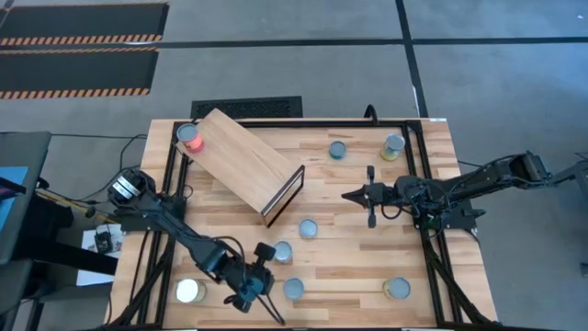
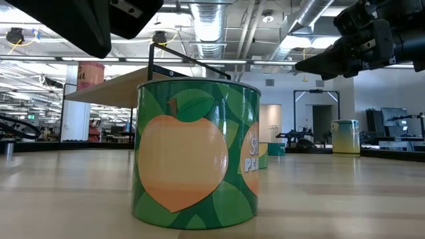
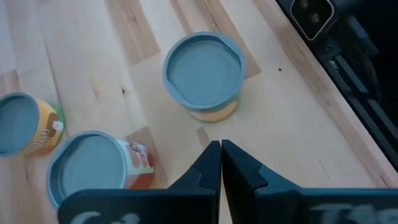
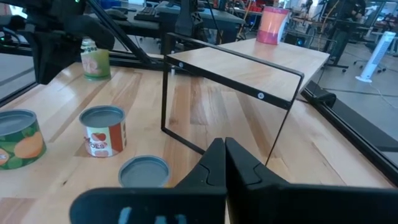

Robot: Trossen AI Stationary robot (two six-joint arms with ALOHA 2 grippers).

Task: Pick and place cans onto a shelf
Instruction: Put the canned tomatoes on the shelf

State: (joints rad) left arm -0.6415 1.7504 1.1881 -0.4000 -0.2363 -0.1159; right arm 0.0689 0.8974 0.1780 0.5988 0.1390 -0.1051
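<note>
Both pairs of fingers are pressed together and hold nothing. The left gripper's fingers [image 3: 219, 163] meet tip to tip, and so do the right gripper's fingers [image 4: 224, 160].

The left gripper [image 1: 265, 251] is over the front of the table [image 1: 349, 198]. Just past its tips stands a blue-lid can [image 3: 204, 68], and two more cans [image 3: 87, 168] [image 3: 18, 124] stand off to one side. The right gripper [image 1: 354, 195] is near the middle of the table and points at the shelf [image 1: 246, 161].

The shelf sits slanted at the back left, with its dark end frame [image 4: 230, 102] facing the right gripper. One red can [image 1: 191, 138] stands on the shelf's far end. The other cans are spread over the table, apart from each other. A green can [image 2: 196, 153] with a peach on it, I think, fills the low view.
</note>
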